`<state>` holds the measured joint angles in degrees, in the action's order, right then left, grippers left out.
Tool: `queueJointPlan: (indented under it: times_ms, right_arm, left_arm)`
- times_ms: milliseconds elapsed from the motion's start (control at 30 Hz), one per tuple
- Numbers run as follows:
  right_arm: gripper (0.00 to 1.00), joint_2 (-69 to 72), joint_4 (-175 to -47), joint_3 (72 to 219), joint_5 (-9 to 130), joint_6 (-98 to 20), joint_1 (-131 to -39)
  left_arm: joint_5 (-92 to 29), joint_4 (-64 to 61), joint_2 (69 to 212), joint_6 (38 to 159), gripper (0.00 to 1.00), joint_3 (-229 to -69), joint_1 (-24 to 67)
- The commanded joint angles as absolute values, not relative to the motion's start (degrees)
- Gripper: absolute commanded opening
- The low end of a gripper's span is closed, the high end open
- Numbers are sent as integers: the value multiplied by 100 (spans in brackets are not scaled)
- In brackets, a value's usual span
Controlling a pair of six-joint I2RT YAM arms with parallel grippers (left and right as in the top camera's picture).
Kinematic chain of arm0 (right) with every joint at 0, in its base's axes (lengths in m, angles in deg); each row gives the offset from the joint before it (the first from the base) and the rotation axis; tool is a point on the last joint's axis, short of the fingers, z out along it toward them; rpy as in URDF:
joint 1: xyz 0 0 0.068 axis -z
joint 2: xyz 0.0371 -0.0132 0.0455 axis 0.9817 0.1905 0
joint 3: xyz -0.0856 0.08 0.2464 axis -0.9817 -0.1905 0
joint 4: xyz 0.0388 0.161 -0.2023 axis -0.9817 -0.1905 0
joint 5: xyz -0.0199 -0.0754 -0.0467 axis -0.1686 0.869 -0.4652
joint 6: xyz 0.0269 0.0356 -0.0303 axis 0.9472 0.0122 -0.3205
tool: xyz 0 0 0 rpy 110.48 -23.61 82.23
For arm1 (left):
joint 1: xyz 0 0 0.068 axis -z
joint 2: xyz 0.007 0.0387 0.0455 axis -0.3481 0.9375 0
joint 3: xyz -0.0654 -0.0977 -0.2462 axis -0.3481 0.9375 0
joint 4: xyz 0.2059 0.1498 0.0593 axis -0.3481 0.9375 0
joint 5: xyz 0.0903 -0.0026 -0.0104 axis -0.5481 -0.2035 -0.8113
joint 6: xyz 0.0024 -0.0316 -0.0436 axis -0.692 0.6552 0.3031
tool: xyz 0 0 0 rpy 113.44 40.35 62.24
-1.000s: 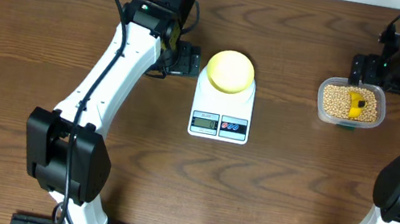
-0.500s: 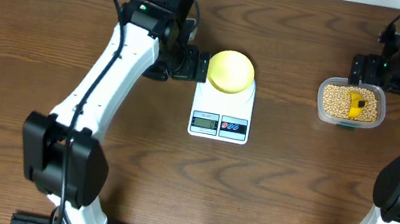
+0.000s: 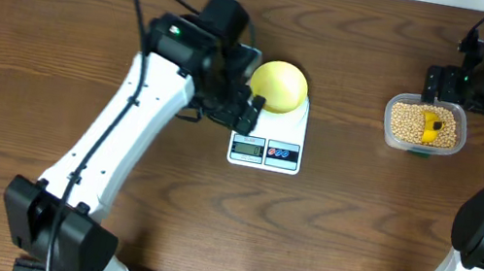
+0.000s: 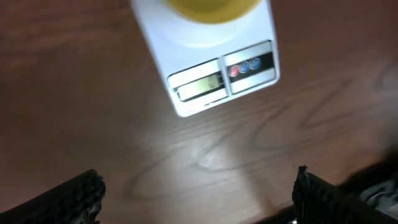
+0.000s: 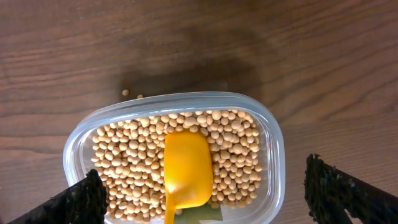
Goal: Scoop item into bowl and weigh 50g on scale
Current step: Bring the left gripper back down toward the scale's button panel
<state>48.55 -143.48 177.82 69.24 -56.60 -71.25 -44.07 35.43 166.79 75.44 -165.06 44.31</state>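
Observation:
The pale yellow bowl (image 3: 280, 85) stands on the platform of the white scale (image 3: 267, 145). In the left wrist view the scale (image 4: 208, 56) fills the top, its grey display (image 4: 198, 85) beside the red and blue buttons. My left gripper (image 3: 247, 115) hovers at the scale's left front corner. It (image 4: 196, 202) is open, with only bare wood between its fingers. The beans (image 5: 124, 158) fill a clear tub (image 5: 273, 149), and a yellow scoop (image 5: 185, 165) lies in them. My right gripper (image 5: 208, 199) is open, its fingers spread about as wide as the tub, holding nothing.
Two stray beans (image 5: 126, 93) lie on the table just beyond the tub. The tub (image 3: 424, 125) sits at the far right, well apart from the scale. Brown wooden table (image 3: 344, 231) stretches in front of both.
My left arm has swung right and toward the front, carrying its open gripper from the bowl's left side to the scale's left front corner. The right arm has not moved.

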Motion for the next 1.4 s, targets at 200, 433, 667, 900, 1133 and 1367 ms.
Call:
queueJointPlan:
  times_ms: [200,433,667,900,1133,1367]
  right_arm:
    - [99,4884,-14350,17863,6972,-5684,-7123]
    - [99,4884,-14350,17863,6972,-5684,-7123]
    - [99,4884,-14350,17863,6972,-5684,-7123]
    - [99,4884,-14350,17863,6972,-5684,-7123]
    - [99,4884,-14350,17863,6972,-5684,-7123]
    - [99,4884,-14350,17863,6972,-5684,-7123]
  left_arm:
    - [-4964,3414,16732,6707,98,-15944,4956]
    - [-4960,3303,16732,6707,98,-15384,4956]
    - [-4930,2787,16732,6709,98,-15279,4956]
    - [-4763,2553,16732,7435,98,-15273,4956]
    - [-4766,2468,16732,7763,98,-15260,5052]
    - [-4943,2147,16732,7763,98,-15041,5251]
